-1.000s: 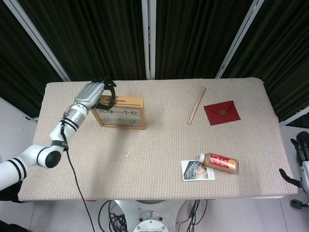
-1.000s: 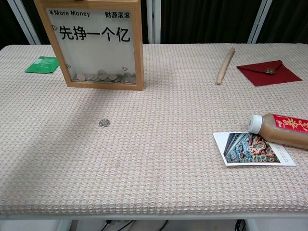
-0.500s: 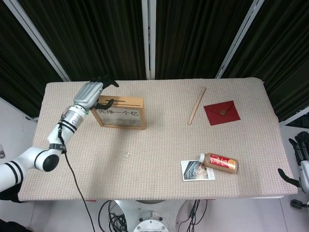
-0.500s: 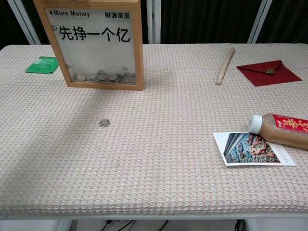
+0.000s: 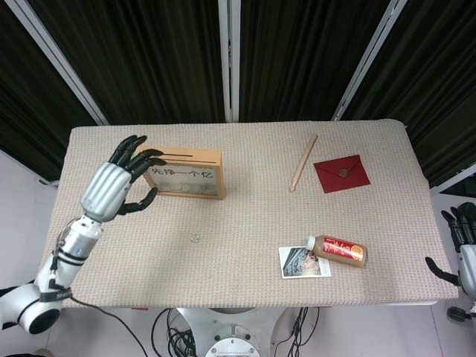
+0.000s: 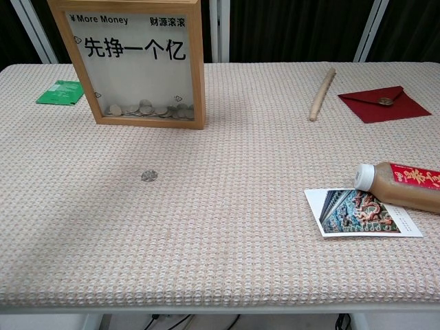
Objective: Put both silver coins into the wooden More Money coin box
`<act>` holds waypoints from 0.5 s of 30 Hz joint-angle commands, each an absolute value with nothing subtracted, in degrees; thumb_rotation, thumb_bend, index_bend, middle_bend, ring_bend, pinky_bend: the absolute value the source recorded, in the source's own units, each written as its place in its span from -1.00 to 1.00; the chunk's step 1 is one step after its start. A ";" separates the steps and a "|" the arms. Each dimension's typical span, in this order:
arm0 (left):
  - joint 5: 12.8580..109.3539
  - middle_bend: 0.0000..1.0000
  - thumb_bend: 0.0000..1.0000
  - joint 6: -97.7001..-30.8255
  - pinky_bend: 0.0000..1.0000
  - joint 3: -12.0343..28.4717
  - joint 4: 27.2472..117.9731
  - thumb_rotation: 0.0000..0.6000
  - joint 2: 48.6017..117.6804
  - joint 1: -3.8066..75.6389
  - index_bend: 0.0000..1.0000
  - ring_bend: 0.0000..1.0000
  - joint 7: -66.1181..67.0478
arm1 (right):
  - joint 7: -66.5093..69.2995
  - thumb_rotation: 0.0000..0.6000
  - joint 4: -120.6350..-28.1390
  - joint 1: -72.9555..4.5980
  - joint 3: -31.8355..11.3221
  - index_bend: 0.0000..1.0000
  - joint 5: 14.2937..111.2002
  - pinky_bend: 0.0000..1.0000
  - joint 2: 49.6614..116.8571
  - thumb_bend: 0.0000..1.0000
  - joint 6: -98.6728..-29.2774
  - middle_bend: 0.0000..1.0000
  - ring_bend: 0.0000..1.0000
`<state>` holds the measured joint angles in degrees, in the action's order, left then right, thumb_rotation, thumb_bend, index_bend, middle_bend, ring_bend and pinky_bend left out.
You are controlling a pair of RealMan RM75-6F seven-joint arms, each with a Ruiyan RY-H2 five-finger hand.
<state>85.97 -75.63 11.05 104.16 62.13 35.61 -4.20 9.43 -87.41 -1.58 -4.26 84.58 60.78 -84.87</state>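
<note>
My left hand [image 5: 113, 186] is wide, fingers spread, holding nothing, up beside the wooden More Money coin box [image 6: 135, 63]. One silver coin [image 6: 148, 176] lies flat on the table [image 6: 227, 227]. It is thin, so my fingers may slip and push it away.

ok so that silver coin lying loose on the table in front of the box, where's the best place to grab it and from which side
Take the silver coin by its rim, coming straight down from above with thumb and a fingertip on opposite edges. It lies flat on the woven cloth, so no face is exposed to pinch. The open left hand is nearest.
</note>
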 commanded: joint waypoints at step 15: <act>103.98 -0.61 -0.67 -81.22 -0.77 -3.96 74.15 1.00 81.94 24.45 -0.51 -0.88 1.92 | 7.22 1.00 -88.77 -0.90 -3.34 -1.00 85.37 -1.00 60.90 -0.65 -86.00 -1.00 -1.00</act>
<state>103.62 -83.02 -3.13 76.66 79.59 24.30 1.41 7.19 -88.79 -0.94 -3.37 85.41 60.93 -86.00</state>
